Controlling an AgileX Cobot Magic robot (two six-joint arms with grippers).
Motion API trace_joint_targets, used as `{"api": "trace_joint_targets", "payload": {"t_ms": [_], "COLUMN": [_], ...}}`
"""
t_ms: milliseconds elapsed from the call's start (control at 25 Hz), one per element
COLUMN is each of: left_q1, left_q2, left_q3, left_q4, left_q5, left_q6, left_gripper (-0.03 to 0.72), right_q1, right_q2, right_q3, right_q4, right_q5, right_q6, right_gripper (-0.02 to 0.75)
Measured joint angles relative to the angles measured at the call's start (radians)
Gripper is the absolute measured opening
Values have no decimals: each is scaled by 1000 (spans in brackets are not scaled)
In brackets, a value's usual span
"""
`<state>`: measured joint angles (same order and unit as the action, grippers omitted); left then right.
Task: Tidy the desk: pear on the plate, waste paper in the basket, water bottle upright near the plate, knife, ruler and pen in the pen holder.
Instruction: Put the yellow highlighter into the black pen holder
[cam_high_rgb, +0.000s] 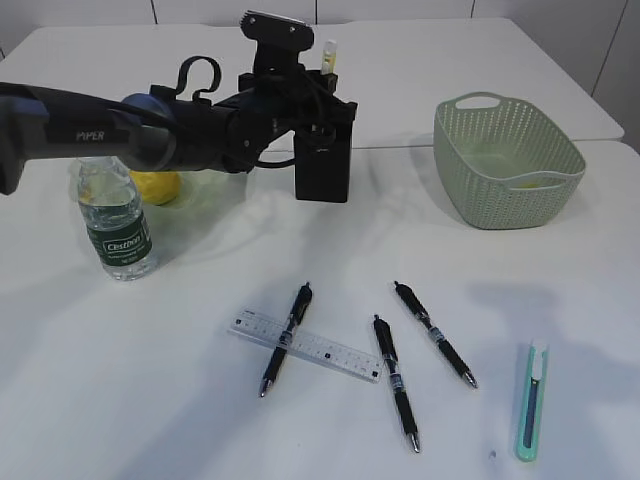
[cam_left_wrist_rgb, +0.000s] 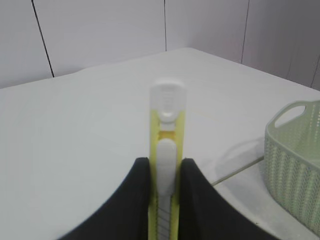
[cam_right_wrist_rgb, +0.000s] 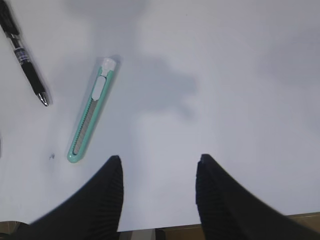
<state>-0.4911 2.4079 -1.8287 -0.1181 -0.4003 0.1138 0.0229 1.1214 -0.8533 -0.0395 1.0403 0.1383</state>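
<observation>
My left gripper (cam_high_rgb: 322, 98) (cam_left_wrist_rgb: 166, 169) is shut on a yellow knife (cam_high_rgb: 329, 57) (cam_left_wrist_rgb: 167, 145), held upright just above the black pen holder (cam_high_rgb: 322, 178). A teal knife (cam_high_rgb: 532, 400) (cam_right_wrist_rgb: 92, 117) lies at the front right. A clear ruler (cam_high_rgb: 320, 348) lies under one of three black pens (cam_high_rgb: 287, 338) (cam_high_rgb: 395, 380) (cam_high_rgb: 434, 333). The water bottle (cam_high_rgb: 115, 220) stands upright at the left, with the yellow pear (cam_high_rgb: 155, 187) behind it. My right gripper (cam_right_wrist_rgb: 157, 167) hangs open over bare table near the front edge. The plate is under the pear, and the waste paper seems to be in the basket.
The green basket (cam_high_rgb: 505, 160) (cam_left_wrist_rgb: 295, 165) stands at the back right with a pale shape inside. My left arm (cam_high_rgb: 120, 130) stretches across the back left, over the bottle and the pear. One pen's tip (cam_right_wrist_rgb: 27, 62) lies left of the teal knife.
</observation>
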Motion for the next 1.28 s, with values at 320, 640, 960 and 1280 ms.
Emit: {"api": "trace_joint_targets", "payload": {"t_ms": [320, 640, 960, 1280], "left_q1": [0, 0, 0, 0], "left_q2": [5, 22, 22, 22], "left_q3": [0, 0, 0, 0], "left_q4": [0, 0, 0, 2], "left_q5": [16, 33, 38, 38], "left_q6": [0, 0, 0, 0], "left_gripper": [97, 97, 97, 97], "right_q1": [0, 0, 0, 0], "right_q2": [0, 0, 0, 0], "right_q3": [0, 0, 0, 0], "right_q4": [0, 0, 0, 0], "right_q5": [0, 0, 0, 0], "right_q6": [0, 0, 0, 0], "right_gripper": [386, 386, 386, 386]}}
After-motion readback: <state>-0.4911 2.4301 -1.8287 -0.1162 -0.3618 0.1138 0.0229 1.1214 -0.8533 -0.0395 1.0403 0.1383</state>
